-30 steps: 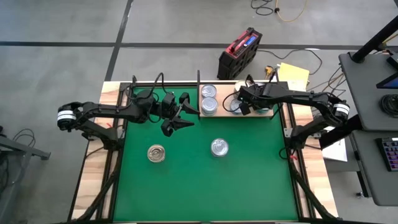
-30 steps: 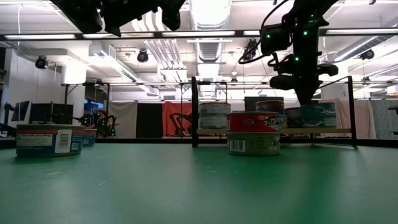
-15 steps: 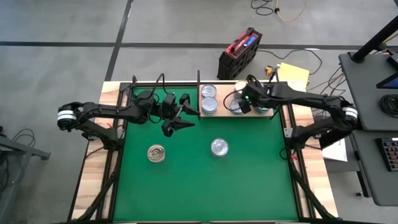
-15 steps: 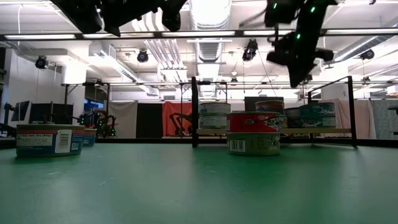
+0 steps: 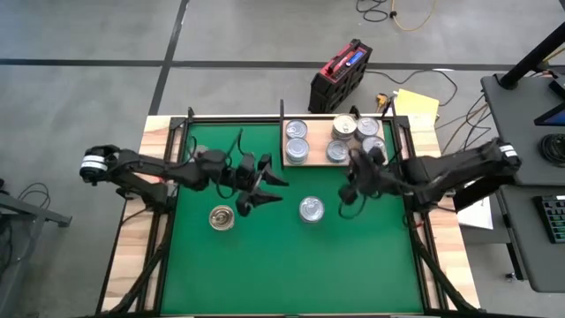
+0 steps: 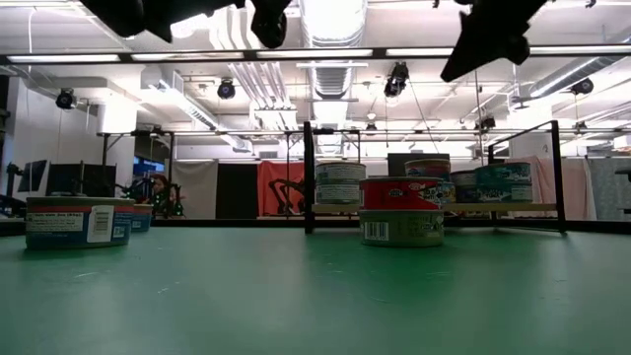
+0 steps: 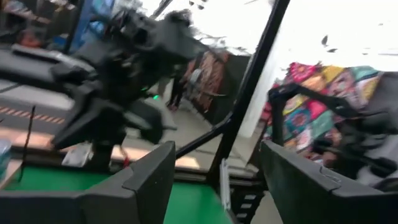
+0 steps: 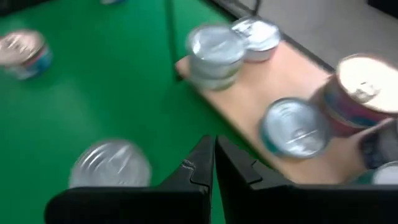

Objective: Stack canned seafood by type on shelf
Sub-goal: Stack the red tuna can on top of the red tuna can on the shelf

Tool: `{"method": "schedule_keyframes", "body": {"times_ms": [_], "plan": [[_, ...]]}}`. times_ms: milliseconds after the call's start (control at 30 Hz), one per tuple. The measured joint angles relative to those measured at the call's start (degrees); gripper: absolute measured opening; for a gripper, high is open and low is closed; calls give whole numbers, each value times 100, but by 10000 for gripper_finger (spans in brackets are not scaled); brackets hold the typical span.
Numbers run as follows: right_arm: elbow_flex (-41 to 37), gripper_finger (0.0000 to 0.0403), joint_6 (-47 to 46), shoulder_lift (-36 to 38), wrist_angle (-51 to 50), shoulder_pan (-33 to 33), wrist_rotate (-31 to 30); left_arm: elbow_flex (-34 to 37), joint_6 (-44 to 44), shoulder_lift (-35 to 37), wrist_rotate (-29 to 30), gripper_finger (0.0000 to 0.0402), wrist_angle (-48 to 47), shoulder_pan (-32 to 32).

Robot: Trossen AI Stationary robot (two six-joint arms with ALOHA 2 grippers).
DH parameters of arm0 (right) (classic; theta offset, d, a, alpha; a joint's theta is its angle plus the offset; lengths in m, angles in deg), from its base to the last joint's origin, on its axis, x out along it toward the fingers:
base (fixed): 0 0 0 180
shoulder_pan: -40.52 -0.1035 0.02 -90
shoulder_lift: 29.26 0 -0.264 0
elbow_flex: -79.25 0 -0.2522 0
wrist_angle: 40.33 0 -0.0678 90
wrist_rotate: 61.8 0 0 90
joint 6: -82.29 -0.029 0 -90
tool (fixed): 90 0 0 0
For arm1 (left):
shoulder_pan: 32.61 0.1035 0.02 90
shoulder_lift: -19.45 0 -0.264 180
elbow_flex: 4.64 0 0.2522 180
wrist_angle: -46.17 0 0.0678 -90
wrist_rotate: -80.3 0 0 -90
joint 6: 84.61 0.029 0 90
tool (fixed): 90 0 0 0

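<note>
On shelf (image 5: 311,159): at least six cans (image 5: 297,152)

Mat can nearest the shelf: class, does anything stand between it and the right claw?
Nothing visible does. The can stands on another can on the green mat, and the shut right claw hangs above bare mat beside it, on the side away from the left claw.

From up here I see the green mat (image 5: 282,256) covering the surface, wooden frame strips (image 5: 132,256) showing along both sides. On the grey floor behind sits a red-and-black case (image 5: 340,75), with a yellow pad (image 5: 417,106) beside it. A desk with a keyboard (image 5: 552,216) stands off to the right. Ceiling lights (image 6: 330,20) glow overhead.
</note>
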Motion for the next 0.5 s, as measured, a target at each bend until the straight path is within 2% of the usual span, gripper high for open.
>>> {"method": "schedule_keyframes", "body": {"times_ms": [167, 300, 500], "plan": [[-136, 9, -780, -330, -22, -864, -98, 2, 75, -2, 1137, 219, -614, -615], [-321, 9, -1580, -664, -14, -1281, -88, 3, 77, -160, 2059, 219, -888, -1036], [-425, 9, -2333, -1096, -2, -1680, 107, 4, 48, -605, 2661, 219, -804, -1437]]}}
